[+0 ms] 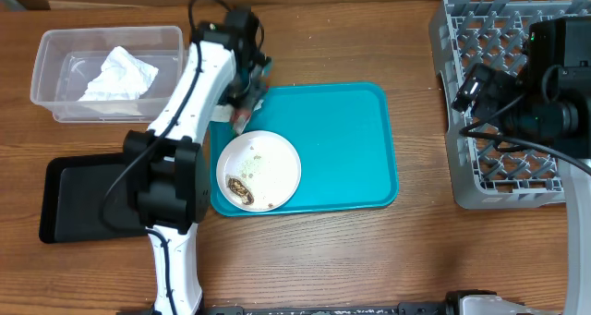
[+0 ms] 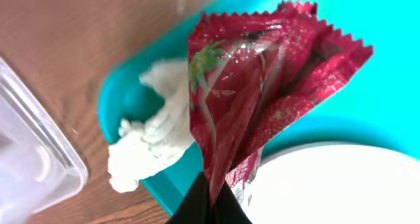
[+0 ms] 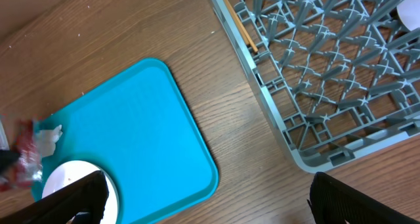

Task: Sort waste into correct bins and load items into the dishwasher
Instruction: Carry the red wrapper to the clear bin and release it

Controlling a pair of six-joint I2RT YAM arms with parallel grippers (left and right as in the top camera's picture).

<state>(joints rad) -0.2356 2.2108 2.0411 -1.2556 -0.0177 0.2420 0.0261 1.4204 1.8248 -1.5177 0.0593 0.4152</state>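
Red wrapper (image 2: 262, 86), pinched at one end by the closed left claw (image 2: 207, 207), runs lengthwise away from it over the teal tray's (image 2: 367, 66) corner rim; right claw (image 3: 210, 201) gapes wide, open counter (image 3: 243, 125) between tray and dish rack (image 3: 315, 86).

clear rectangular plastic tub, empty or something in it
Not empty. The clear rectangular plastic tub holds one crumpled white paper napkin, seen lying inside it in the overhead view.

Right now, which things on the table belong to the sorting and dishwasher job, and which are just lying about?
Job: red wrapper in the left gripper; napkin in the clear tub; white wad beside the wrapper; black tray; plate with brown scrap; grey rack with a chopstick; teal serving tray.
Lying about: nothing.
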